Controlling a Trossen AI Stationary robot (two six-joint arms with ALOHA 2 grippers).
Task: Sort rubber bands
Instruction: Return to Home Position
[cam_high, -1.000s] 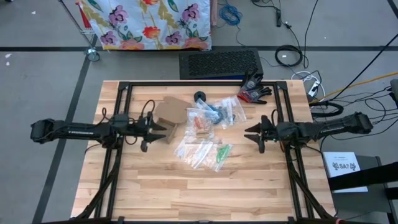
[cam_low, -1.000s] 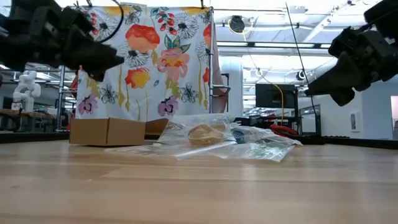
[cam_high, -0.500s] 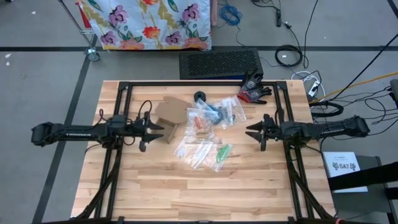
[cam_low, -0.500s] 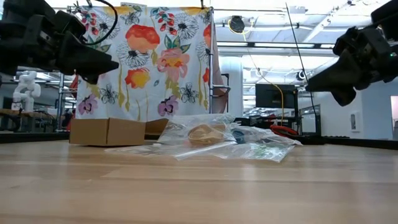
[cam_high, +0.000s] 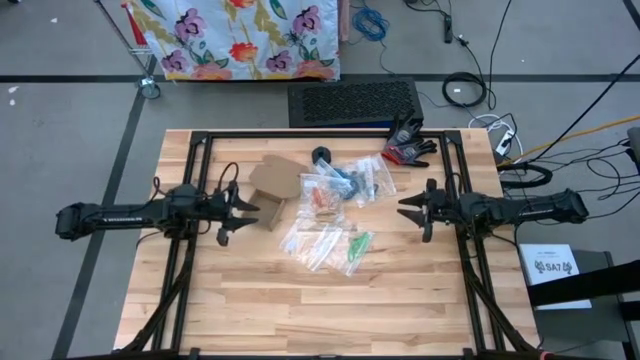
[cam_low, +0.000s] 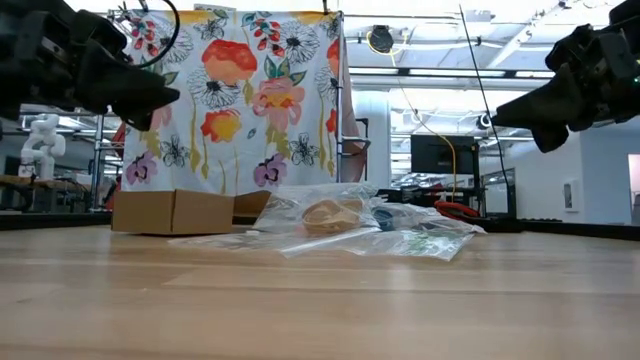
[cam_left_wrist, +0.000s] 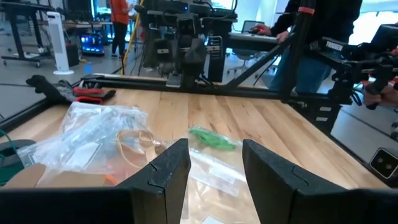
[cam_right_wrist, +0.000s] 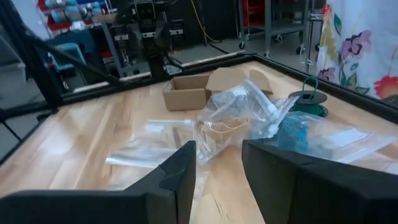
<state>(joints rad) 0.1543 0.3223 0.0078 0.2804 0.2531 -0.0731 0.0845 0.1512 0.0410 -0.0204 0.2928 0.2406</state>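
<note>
Rubber bands lie sorted by colour inside clear plastic bags (cam_high: 335, 210) heaped at the table's middle: green ones (cam_high: 358, 245), orange ones (cam_high: 318, 197), blue ones (cam_high: 345, 183). The left wrist view shows green bands (cam_left_wrist: 211, 138) and tan bands (cam_left_wrist: 134, 140) in bags; the right wrist view shows tan bands (cam_right_wrist: 221, 127) and blue ones (cam_right_wrist: 298, 134). My left gripper (cam_high: 248, 212) hovers open, left of the heap and above the table. My right gripper (cam_high: 405, 209) hovers open to the heap's right. Both point level at the heap, with nothing between their fingers.
An open cardboard box (cam_high: 268, 186) stands just left of the bags, close to my left gripper. A dark green spool (cam_high: 322, 155) and black-red gloves (cam_high: 408, 146) lie toward the far edge. A black frame (cam_high: 300, 134) borders the table. Bare wood spans the near half.
My left gripper has drawn back a little toward the table's left edge, away from the box. My right gripper has tipped up toward level and risen slightly. Neither has opened or shut. The bags have stayed where they were.
</note>
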